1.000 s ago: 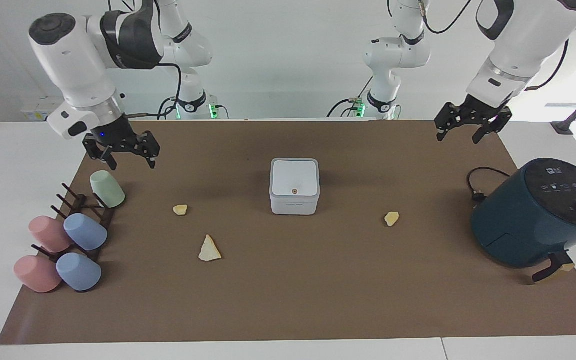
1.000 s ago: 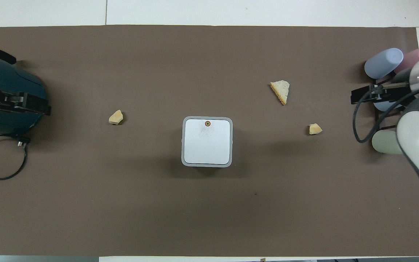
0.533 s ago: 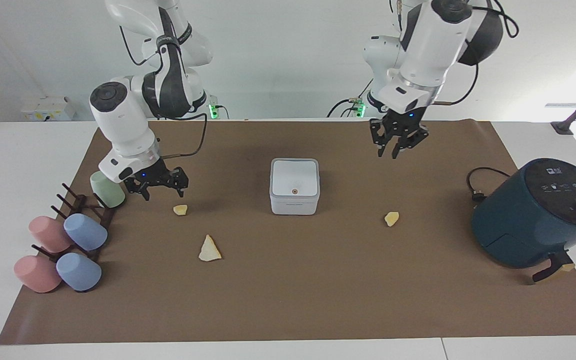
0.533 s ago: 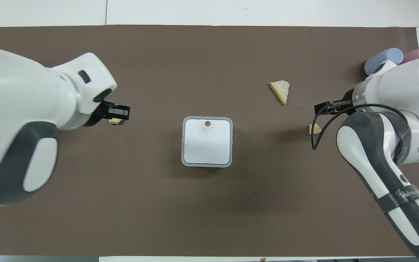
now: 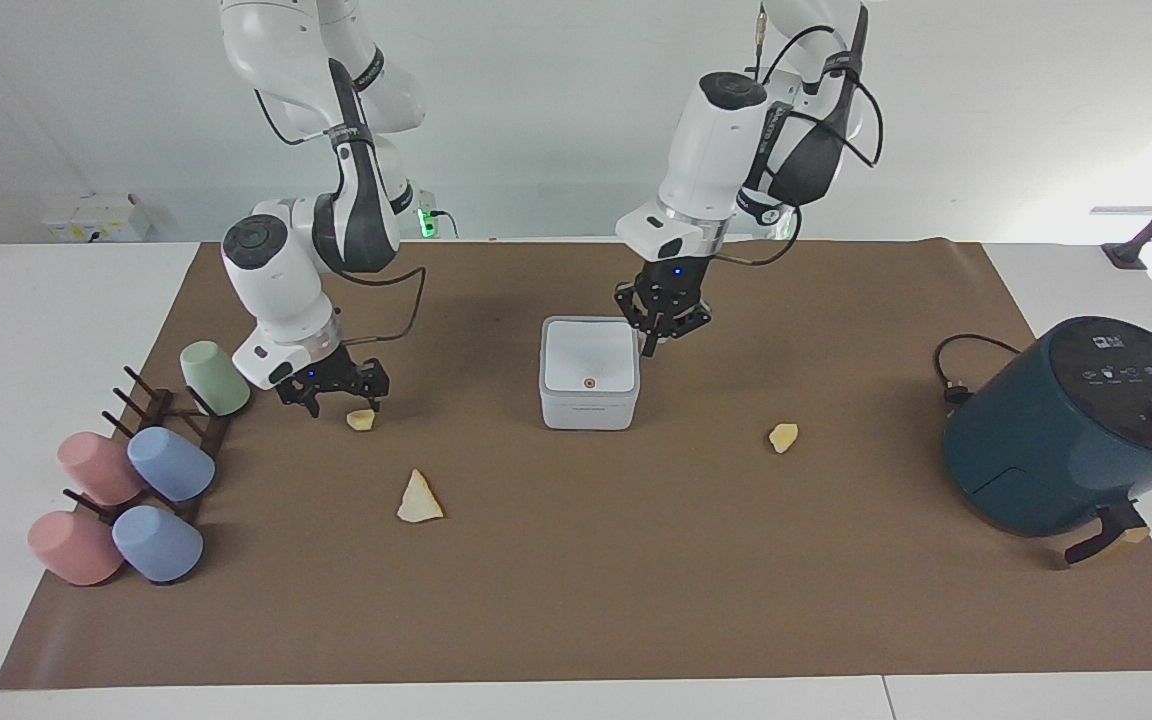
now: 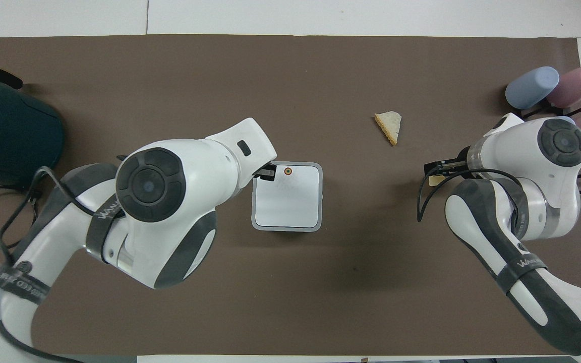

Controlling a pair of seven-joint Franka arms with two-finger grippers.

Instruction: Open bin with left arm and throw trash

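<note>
Both arms have swung in within 1 second: the left gripper (image 5: 654, 340), jaws now shut and empty, hangs over the closed bin's (image 5: 588, 415) edge, while the right gripper (image 5: 341, 400), jaws spread, hovers above 1 scrap (image 5: 362, 420) beside the bin.

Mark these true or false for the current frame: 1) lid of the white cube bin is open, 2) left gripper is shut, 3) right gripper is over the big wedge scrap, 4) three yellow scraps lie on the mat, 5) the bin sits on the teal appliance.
1) False. The small white cube-shaped plastic bin has its lid down.
2) True. The left gripper is shut, by the bin's edge.
3) False. The right gripper is low at a small pale yellow lump; the triangular wedge lies apart.
4) True. The third scrap lies toward the left arm's end.
5) False. The bin stands on the brown mat, apart from the dark teal appliance.
</note>
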